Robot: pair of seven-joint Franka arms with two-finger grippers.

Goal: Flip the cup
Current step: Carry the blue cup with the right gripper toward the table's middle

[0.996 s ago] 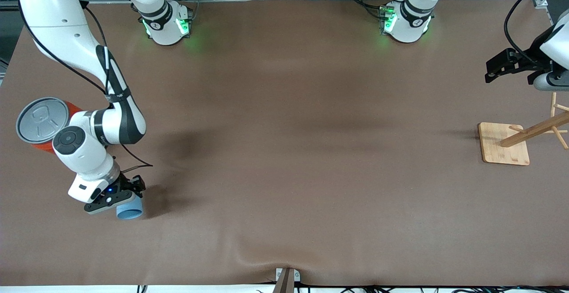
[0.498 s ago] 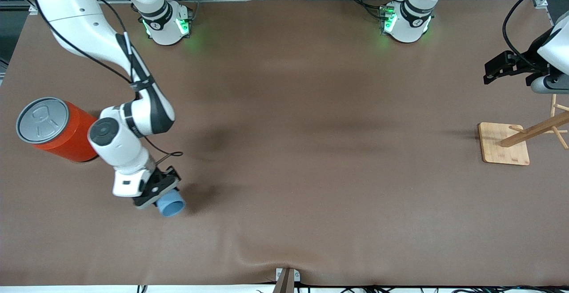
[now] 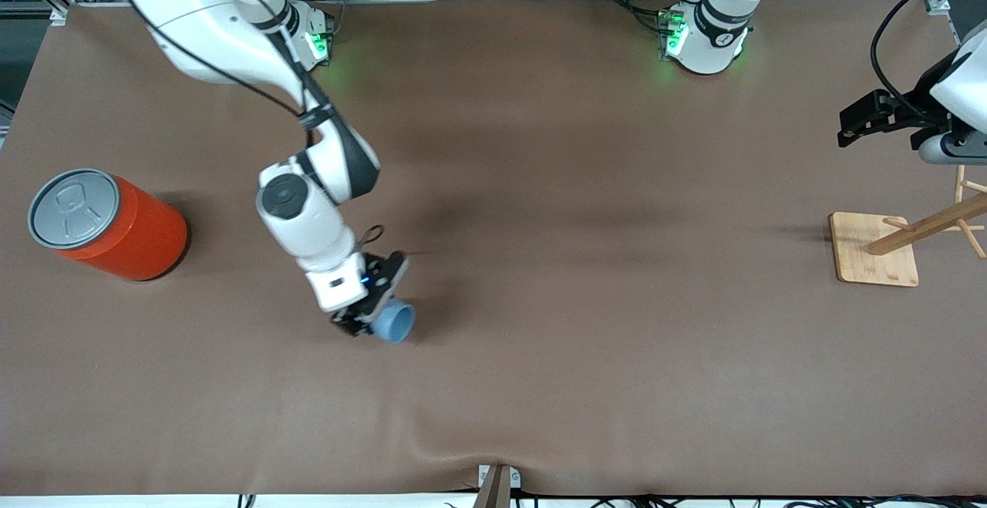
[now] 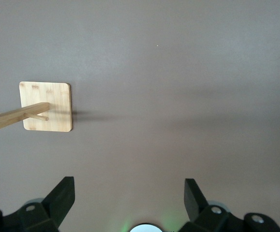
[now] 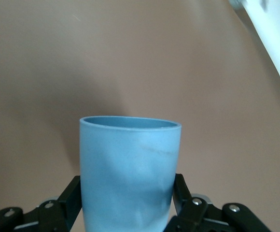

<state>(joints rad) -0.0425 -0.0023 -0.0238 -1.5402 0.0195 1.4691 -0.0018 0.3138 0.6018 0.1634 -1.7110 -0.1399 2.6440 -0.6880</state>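
My right gripper (image 3: 376, 314) is shut on the cup (image 3: 393, 322), a small light-blue tumbler, and holds it above the brown table, tilted on its side with the open rim pointing away from the wrist. In the right wrist view the cup (image 5: 129, 169) fills the space between the two black fingers (image 5: 67, 198), which press its sides. My left gripper (image 3: 848, 126) is open and empty in the air above the wooden rack, at the left arm's end of the table. In the left wrist view its fingers (image 4: 62, 195) stand wide apart over bare table.
A large orange canister (image 3: 112, 227) with a grey lid stands at the right arm's end of the table. A wooden peg rack on a square base (image 3: 874, 249) stands at the left arm's end, also in the left wrist view (image 4: 46, 106). The table's cloth ripples near the front edge (image 3: 493, 454).
My right arm has carried the cup from beside the orange canister toward the table's middle, lifting and turning it. The left arm has hardly moved.
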